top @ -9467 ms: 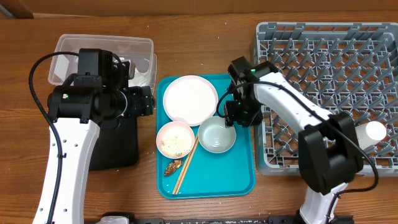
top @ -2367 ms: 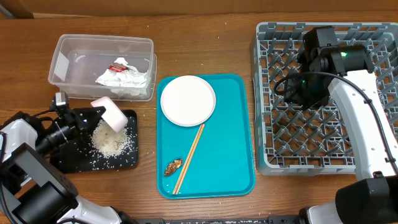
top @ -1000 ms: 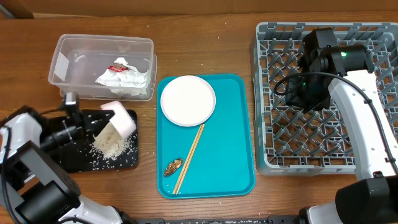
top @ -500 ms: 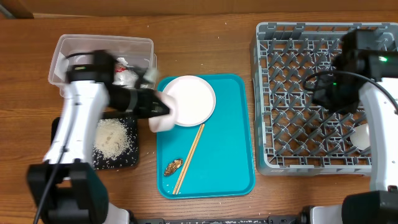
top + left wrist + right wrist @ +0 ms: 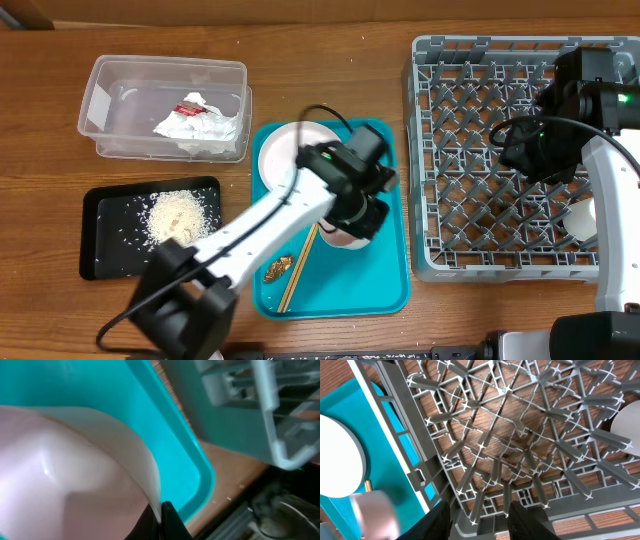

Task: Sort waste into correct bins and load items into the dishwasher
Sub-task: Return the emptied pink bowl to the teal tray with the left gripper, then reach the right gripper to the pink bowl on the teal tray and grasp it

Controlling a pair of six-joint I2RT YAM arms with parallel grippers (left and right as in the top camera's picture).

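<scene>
Left of teal tray (image 5: 392,285): rice (image 5: 178,215) in black tray (image 5: 100,262), wrapper (image 5: 200,122) in tub (image 5: 100,95); both done. Over the tray, left claw (image 5: 160,515) pinches pink bowl (image 5: 65,475) by its rim. Plate (image 5: 290,160) and scrap (image 5: 278,267) on tray, pending. Right of tray: right claw (image 5: 481,520) spread, empty, above rack (image 5: 470,230); two white dishes (image 5: 582,220) racked.

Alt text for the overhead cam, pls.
The left end effector grips a pinkish-white bowl over the teal plastic serving tray, beside the white round plate. White rice grains lie in the shallow black rectangular tray, a crumpled red-and-white snack wrapper in the clear rectangular plastic tub; the right end effector hangs open over the square grey plastic dish rack.
</scene>
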